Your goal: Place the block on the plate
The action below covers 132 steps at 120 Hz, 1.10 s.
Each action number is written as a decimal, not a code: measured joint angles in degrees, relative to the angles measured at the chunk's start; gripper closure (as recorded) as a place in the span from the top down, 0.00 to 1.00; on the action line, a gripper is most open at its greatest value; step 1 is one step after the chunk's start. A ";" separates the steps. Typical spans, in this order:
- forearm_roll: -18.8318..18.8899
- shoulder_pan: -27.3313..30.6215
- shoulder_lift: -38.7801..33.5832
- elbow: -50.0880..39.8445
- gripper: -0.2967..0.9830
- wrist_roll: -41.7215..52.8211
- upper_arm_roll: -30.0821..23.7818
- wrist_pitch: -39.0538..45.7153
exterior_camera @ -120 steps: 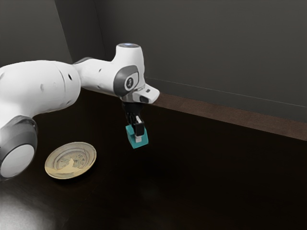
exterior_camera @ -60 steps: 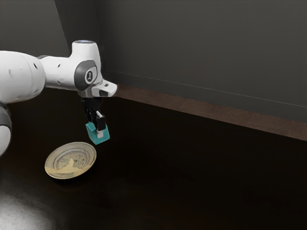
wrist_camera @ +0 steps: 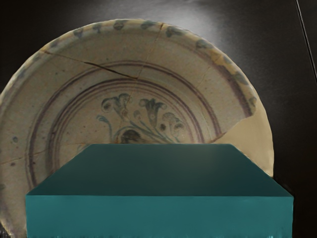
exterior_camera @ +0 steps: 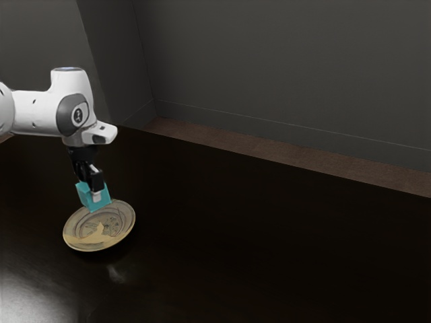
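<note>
At the exterior view's left, here's the white arm (exterior_camera: 35, 112), reaching in and down to the gripper (exterior_camera: 91, 192), its fingers pinching the teal block (exterior_camera: 85, 194) from two sides. And the block is up in the air, over the plate (exterior_camera: 124, 227) towards its back rim, by the look of it! It looks light and stiff, smooth-faced, perhaps a touch slippery; this hold across opposite flat sides is the right one, and squeezing harder would gain little. On to the plate, crazed with cracks in the wrist view, likely brittle: lower softly towards its middle, level, let go only on contact. A drop could chip it or tip the block. Further right, the dark table (exterior_camera: 283, 249).
</note>
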 joint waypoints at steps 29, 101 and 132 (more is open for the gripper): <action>0.55 1.98 0.42 -4.58 0.55 0.06 0.06 2.74; -0.41 9.65 6.22 -2.43 0.55 0.16 -7.91 5.59; -1.03 13.88 8.35 -1.47 0.55 0.19 -12.32 5.74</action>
